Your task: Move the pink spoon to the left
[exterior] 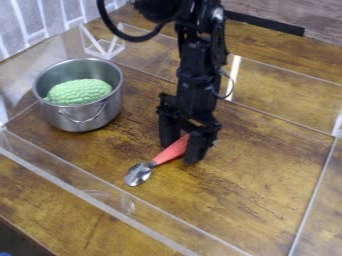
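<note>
The pink spoon [166,156] lies on the wooden table, its salmon-red handle pointing up-right and its shiny silver bowl [139,175] toward the lower left. My gripper [182,150] points almost straight down over the upper end of the handle. One black finger [164,138] stands on the left of the handle and the other on the right, low near the table. The jaws still stand apart around the handle, and its top end is hidden behind them.
A steel pot [74,118] holding a green knitted ball [79,91] stands at the left. A low clear plastic wall [80,180] rings the work area, running close in front of the spoon. Bare wood [267,170] lies to the right.
</note>
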Motion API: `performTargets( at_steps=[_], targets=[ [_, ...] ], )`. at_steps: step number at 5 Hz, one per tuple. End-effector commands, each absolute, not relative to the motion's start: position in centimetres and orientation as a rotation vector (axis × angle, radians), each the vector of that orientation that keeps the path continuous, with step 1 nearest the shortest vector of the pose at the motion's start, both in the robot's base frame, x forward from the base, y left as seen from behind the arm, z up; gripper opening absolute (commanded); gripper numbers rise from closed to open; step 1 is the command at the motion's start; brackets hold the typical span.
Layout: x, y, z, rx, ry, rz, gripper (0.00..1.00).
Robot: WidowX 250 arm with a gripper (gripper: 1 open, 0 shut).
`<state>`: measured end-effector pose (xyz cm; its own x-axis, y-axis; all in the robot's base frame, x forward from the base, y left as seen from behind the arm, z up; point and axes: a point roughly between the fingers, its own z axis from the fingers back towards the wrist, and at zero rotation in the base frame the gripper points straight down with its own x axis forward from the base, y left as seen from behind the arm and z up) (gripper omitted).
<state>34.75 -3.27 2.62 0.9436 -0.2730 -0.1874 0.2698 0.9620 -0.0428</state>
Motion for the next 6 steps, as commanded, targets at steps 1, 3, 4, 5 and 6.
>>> performTargets(
  at_steps=[1,3,4,5,6],
  targets=[
    [35.0,-3.7,4.0,-0.014,0.15,-0.303,0.0],
    [35.0,-6.5,5.2,-0.019,0.126,-0.298,0.0],
    [35.4,-7.6,6.1,-0.014,0.117,-0.281,0.0],
    [35.7,-7.2,7.5,0.001,0.116,-0.278,0.0],
    [35.8,-6.1,8.5,0.022,0.125,-0.262,0.0]
  ],
)
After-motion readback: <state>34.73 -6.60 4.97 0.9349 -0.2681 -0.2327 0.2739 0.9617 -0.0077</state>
